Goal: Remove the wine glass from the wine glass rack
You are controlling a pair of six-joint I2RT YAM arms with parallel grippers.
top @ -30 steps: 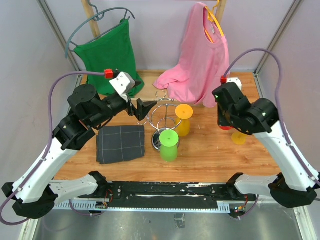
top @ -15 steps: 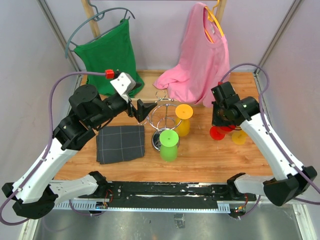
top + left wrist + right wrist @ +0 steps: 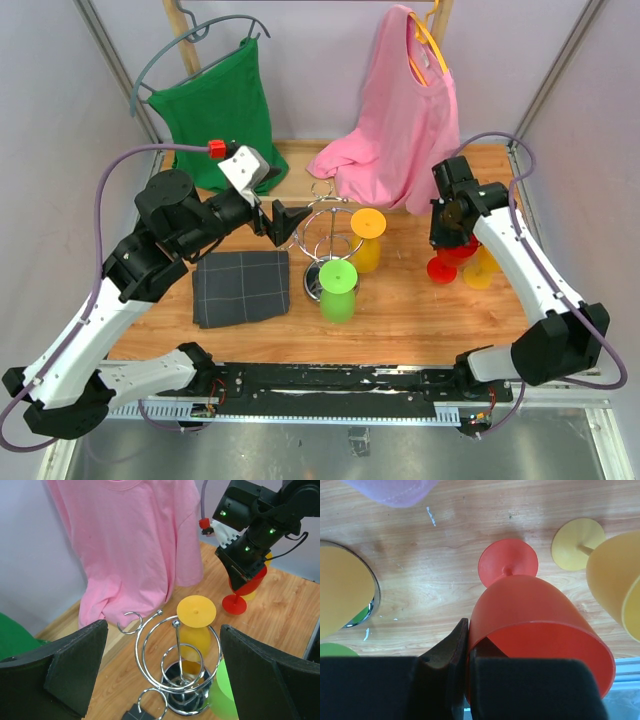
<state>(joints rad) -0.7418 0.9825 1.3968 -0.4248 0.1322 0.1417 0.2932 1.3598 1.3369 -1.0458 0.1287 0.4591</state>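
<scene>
The chrome wire rack [image 3: 328, 238] stands mid-table, and shows close up in the left wrist view [image 3: 177, 672]. An orange-yellow wine glass [image 3: 367, 238] and a green wine glass [image 3: 337, 288] hang upside down on it. My right gripper [image 3: 450, 238] is to the right of the rack. In the right wrist view it [image 3: 467, 630] is shut on the rim of a red wine glass [image 3: 530, 615], one finger inside the bowl. The glass is tilted, with its foot [image 3: 234, 604] at the tabletop. My left gripper [image 3: 172, 680] is open, with nothing between its fingers.
A yellow wine glass [image 3: 481, 270] stands right beside the red one. A dark grey folded cloth [image 3: 241, 287] lies left of the rack. A pink shirt [image 3: 400, 110] and a green shirt [image 3: 218, 110] hang at the back. The table's right edge is near the yellow glass.
My right arm has swung its wrist toward the back and brought the red glass down beside the yellow glass. My left arm has stayed open at the rack.
</scene>
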